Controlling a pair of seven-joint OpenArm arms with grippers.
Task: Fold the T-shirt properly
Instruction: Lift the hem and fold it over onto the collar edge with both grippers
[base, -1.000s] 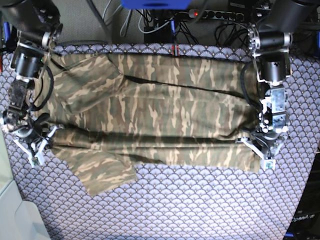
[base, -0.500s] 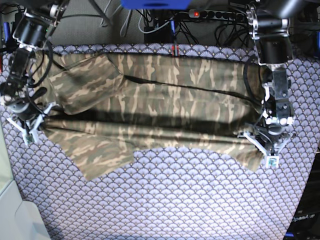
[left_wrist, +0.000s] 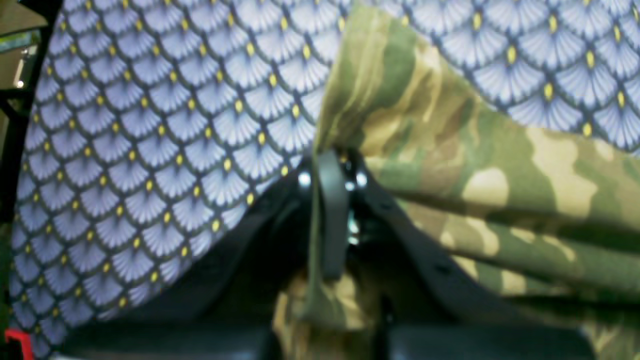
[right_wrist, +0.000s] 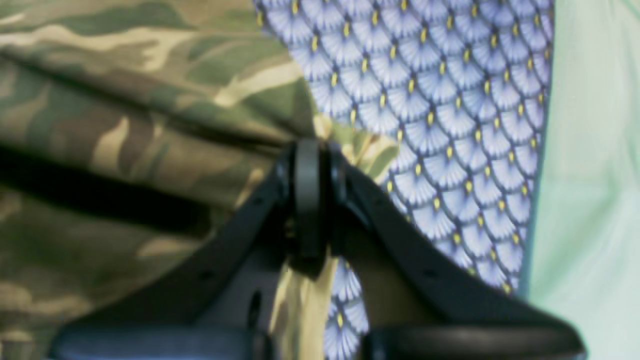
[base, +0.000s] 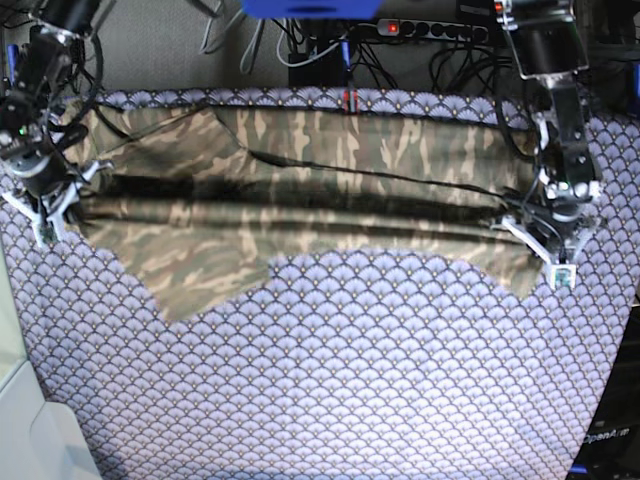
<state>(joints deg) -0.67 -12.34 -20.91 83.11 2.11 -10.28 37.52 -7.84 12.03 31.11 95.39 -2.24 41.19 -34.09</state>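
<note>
Item: T-shirt (base: 300, 200), camouflage print, lying across the far half of the fan-scale cloth (base: 350, 380), one sleeve trailing toward the near side.

Nearest: wide bare stretch of fan-scale cloth nearer than the T-shirt's front edge.

Left gripper (base: 550, 245): jaws pressed together, pinching the T-shirt's hem corner (left_wrist: 325, 280); bare patterned cloth beside it.

Right gripper (base: 42, 205): jaws pressed together, pinching a fold of T-shirt edge (right_wrist: 300, 300); a pale green surface (right_wrist: 590, 175) borders the cloth there.

Obscured: both wrist views blurred; a dark shadow runs under the T-shirt's raised fold.

Beyond the T-shirt: cables and a power strip (base: 430, 30).
</note>
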